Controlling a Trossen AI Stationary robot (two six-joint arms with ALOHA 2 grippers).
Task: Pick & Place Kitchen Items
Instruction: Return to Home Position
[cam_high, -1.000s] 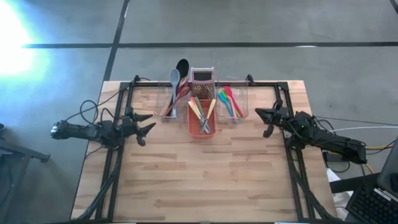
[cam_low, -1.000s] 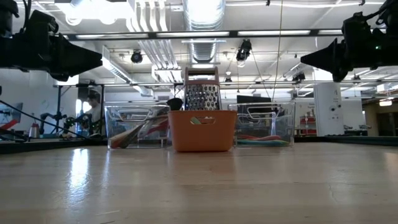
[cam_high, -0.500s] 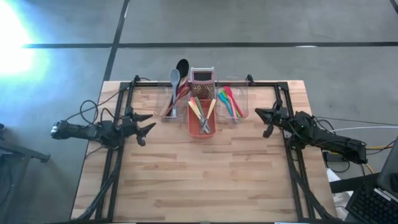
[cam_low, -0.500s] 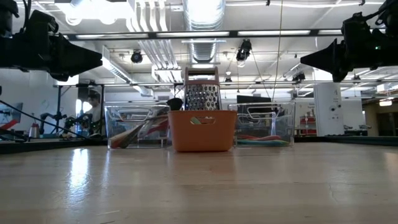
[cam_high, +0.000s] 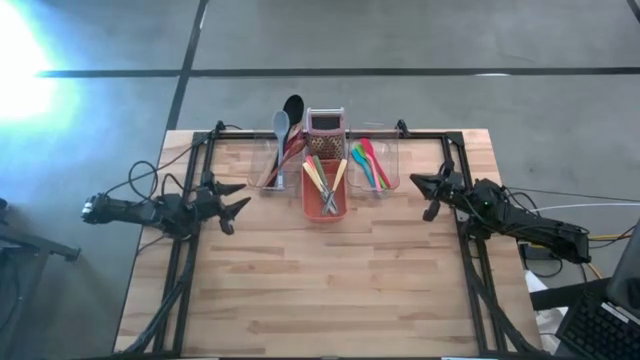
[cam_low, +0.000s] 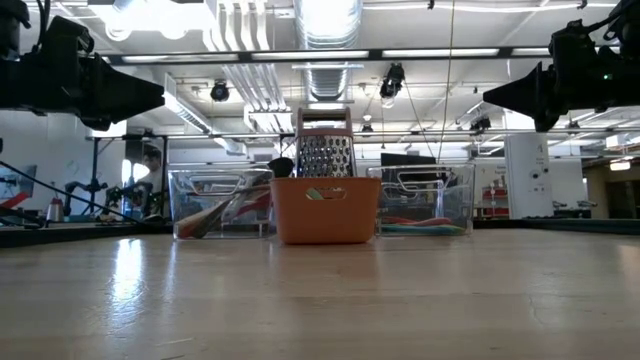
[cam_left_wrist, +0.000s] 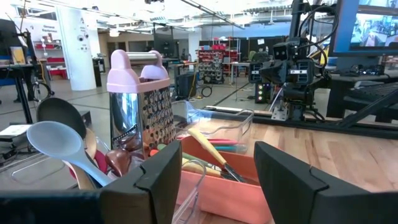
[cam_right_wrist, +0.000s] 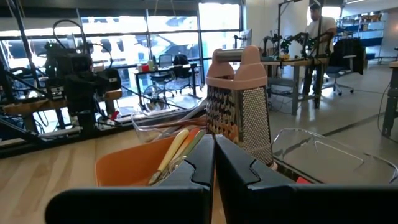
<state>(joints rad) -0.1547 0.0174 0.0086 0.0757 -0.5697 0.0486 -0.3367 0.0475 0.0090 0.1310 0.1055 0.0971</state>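
**Sorting looked finished, with both arms parked at the table's sides**

The wooden table (cam_high: 320, 290) showed no loose utensil in the high view, so the job read as done. The left arm (cam_high: 150, 212) lay at the left edge and the right arm (cam_high: 510, 222) at the right, both well apart from the tubs; I judged this a resting pose. At far centre stood the orange tub (cam_low: 325, 225), with the left clear tub (cam_low: 200, 200) and right clear tub (cam_low: 440, 200) on either side and a grater (cam_high: 325, 124) just behind. The utensils were grouped by kind: grey spoon (cam_high: 280, 126) and black ladle (cam_high: 294, 104) on the left, yellow-handled knives (cam_high: 318, 176) in the middle, pink and green spatulas (cam_high: 368, 158) on the right. The wrist views also showed the tools. The left gripper (cam_high: 236, 200) had its fingers (cam_left_wrist: 155, 183) spread and empty, while the right gripper (cam_high: 424, 192) had its fingers (cam_right_wrist: 186, 168) pressed together on nothing. The low view alone showed both grippers raised above the tabletop
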